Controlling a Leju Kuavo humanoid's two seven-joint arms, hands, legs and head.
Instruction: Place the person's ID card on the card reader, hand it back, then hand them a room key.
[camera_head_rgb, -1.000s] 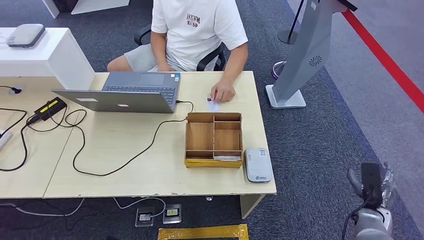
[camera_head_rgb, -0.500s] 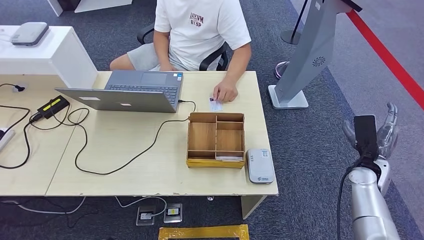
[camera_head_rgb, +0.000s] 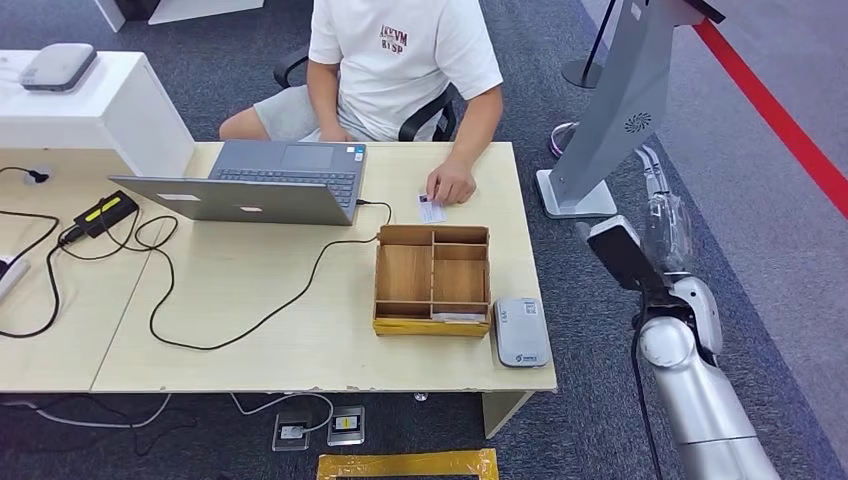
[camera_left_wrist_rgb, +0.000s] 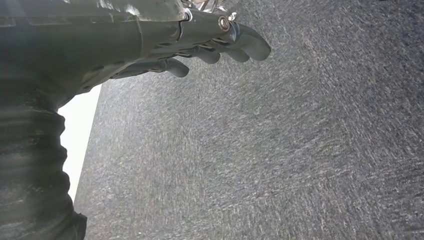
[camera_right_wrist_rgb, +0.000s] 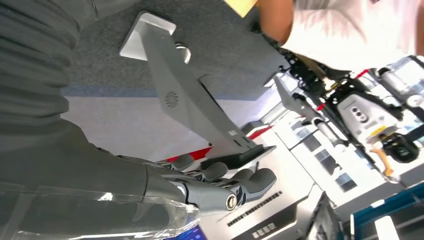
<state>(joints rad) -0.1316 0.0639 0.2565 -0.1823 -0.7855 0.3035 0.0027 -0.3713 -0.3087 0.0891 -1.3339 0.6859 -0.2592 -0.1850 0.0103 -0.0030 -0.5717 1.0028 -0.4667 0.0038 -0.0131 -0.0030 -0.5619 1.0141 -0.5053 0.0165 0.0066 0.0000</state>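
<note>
The right hand (camera_head_rgb: 662, 205) hangs empty, fingers apart, off the worktop's (camera_head_rgb: 300, 340) right edge beside the grey kiosk stand (camera_head_rgb: 610, 110). The left hand (camera_left_wrist_rgb: 210, 42), fingers loosely apart and empty, hangs over carpet. The ID card (camera_head_rgb: 430, 209) lies under the person's hand (camera_head_rgb: 450, 186), behind the wooden tray (camera_head_rgb: 431, 280); the card reader (camera_head_rgb: 521, 331) sits beside the tray.

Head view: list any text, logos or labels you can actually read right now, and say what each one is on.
T-shirt: two short lines of dark red print on the chest, too blurred to read.
ID card under the person's hand: print too small.
Card reader: small blue mark near its front edge, unreadable.
Laptop: stickers, unreadable.
Black box with a yellow label: illegible.
</note>
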